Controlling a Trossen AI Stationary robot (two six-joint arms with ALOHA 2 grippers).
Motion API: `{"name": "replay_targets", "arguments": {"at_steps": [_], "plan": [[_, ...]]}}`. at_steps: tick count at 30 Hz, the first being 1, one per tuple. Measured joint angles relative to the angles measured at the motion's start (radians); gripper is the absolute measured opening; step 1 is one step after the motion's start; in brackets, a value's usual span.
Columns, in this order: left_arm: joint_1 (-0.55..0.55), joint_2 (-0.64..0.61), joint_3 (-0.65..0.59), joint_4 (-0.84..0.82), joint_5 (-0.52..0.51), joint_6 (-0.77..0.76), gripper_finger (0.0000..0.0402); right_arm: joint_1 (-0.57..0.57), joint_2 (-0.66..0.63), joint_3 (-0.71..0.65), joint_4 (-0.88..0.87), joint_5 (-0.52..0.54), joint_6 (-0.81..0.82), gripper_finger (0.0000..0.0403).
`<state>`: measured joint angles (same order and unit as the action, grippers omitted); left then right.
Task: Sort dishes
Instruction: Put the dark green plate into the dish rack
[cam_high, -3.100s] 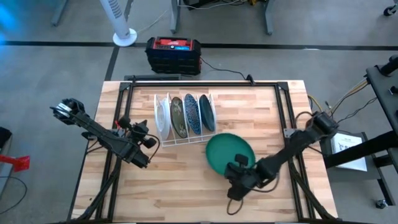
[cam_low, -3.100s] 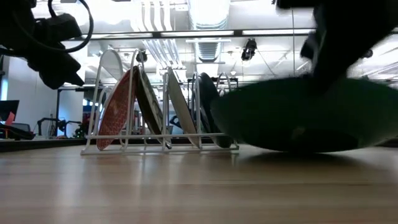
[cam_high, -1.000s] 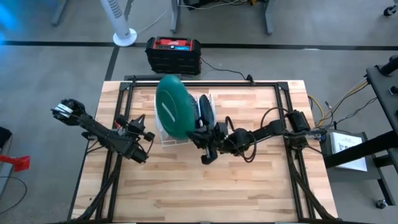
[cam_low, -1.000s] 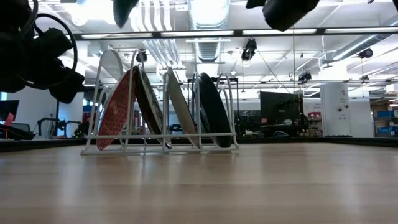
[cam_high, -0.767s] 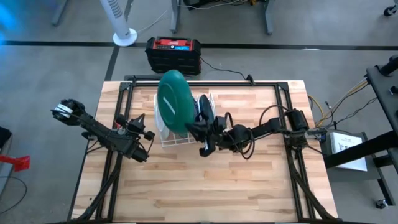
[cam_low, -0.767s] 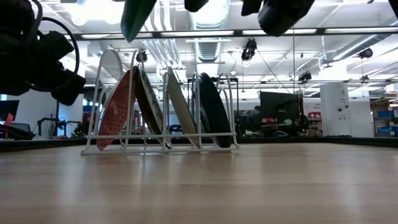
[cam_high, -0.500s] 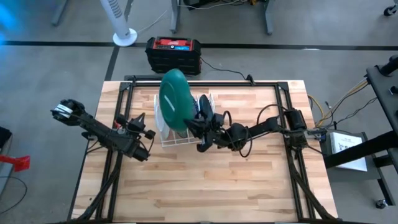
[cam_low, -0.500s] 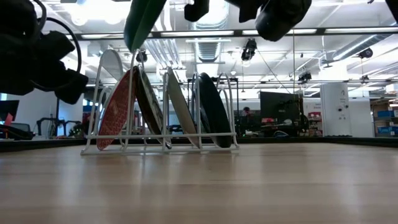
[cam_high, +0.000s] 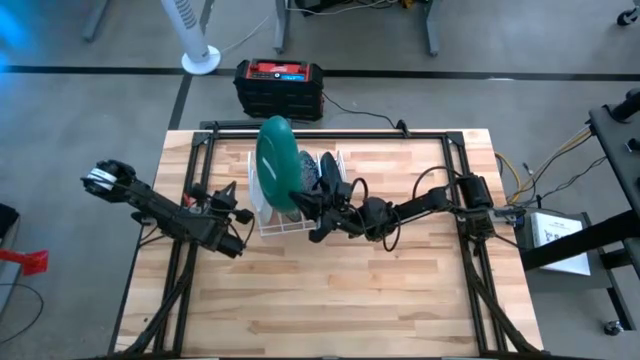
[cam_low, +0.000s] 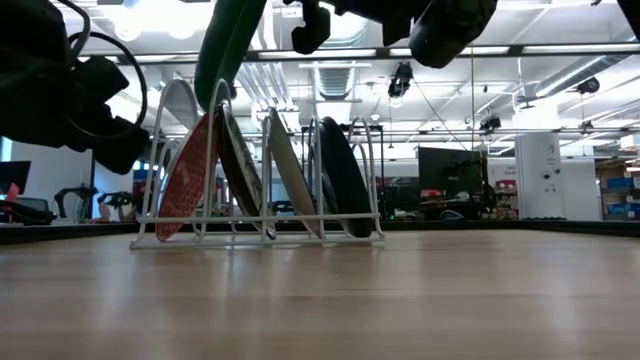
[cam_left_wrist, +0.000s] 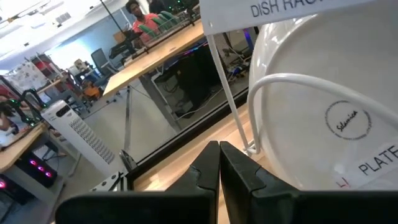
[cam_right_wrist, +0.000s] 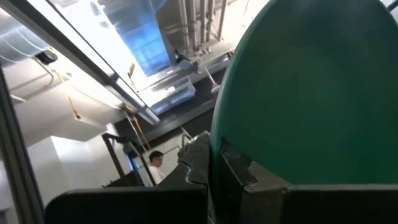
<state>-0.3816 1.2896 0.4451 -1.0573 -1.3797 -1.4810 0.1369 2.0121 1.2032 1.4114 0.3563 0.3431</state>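
High: I see wood table (cam_high: 330, 290), grey floor, right gripper (cam_high: 312, 205) clamping green plate (cam_high: 279, 162) on edge above white rack (cam_high: 297, 222). Low: plate edge tilts over rack's left end. Left wrist: left gripper (cam_left_wrist: 219, 163) fingers pressed together, beside rack.

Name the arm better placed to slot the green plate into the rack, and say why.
Right. The right gripper is shut on the green plate, holding it on edge above the white wire rack. The left gripper waits shut beside the rack, holding nothing.
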Motion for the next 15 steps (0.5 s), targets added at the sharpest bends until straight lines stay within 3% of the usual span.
{"name": "replay_targets", "arguments": {"at_steps": [15], "plan": [[0.013,0.000,-0.061,0.081,0.009,0.001,0.0000,-0.001,0.000,0.001,-0.135,0.067,-0.004,0.0000]]}}
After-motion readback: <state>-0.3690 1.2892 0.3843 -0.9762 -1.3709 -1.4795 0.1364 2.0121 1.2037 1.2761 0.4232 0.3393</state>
